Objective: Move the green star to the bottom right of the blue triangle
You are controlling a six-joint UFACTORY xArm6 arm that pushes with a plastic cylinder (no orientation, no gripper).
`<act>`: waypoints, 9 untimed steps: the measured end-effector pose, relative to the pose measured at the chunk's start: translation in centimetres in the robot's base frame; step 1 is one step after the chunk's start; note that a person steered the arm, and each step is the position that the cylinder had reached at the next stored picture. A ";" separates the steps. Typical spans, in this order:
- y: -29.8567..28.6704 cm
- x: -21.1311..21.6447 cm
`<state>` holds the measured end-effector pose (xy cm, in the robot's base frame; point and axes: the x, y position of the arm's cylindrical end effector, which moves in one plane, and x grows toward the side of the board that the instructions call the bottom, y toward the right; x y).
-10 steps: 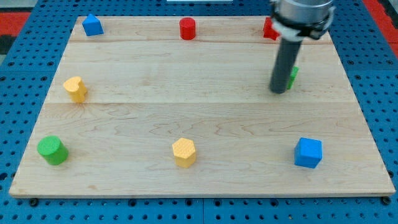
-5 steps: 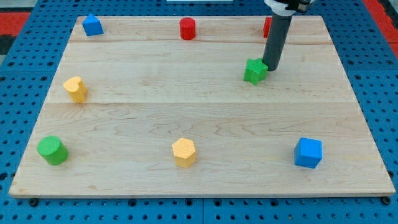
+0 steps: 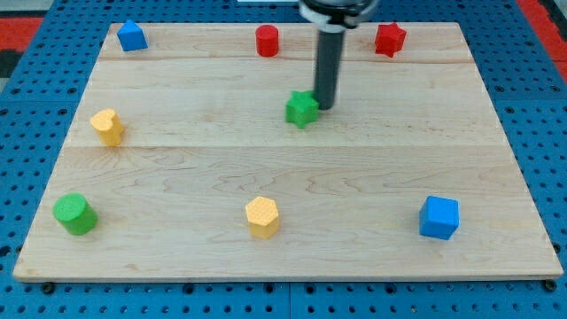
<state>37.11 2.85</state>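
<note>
The green star lies on the wooden board, a little above its middle. My tip touches the star's right side; the dark rod rises from there to the view's top. The blue triangle sits in the board's top left corner, far to the left of the star and the tip.
A red cylinder stands at top centre and a red star at top right. A yellow heart lies at left, a green cylinder at bottom left, a yellow hexagon at bottom centre, a blue cube at bottom right.
My tip has swept left across the board, pushing the green star with it from the right part to near the centre. The red star is now uncovered.
</note>
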 end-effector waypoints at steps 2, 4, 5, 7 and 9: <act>0.9 1.1; 0.9 1.4; 0.9 1.6; -5.6 2.4; -14.1 -3.7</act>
